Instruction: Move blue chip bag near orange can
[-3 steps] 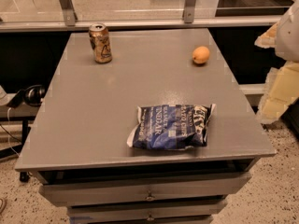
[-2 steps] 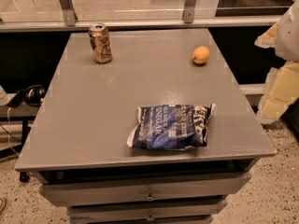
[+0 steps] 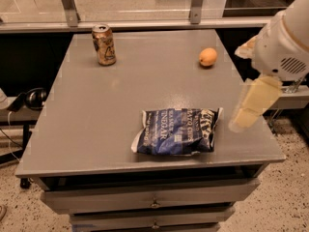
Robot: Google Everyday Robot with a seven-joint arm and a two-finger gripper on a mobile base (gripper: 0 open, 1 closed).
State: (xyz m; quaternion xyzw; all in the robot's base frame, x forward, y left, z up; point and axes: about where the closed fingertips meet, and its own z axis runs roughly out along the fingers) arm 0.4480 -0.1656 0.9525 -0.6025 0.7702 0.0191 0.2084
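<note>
- Since the earlier frame, the gripper (image 3: 251, 108) has swung in over the right edge of the worktop (image 3: 96, 129); bag and can lie unshifted.
- The blue chip bag (image 3: 178, 132) sits just left of the gripper, near the front edge, its long axis running left to right.
- The orange can (image 3: 104, 45) stands well apart, at the far-left corner.
- The jaws hold nothing; they stand fully open.

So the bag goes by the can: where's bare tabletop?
Bare tabletop: right of the orange can toward the orange fruit, and in front of it down to the blue chip bag. Only the right edge is busy, with the pincer.
</note>
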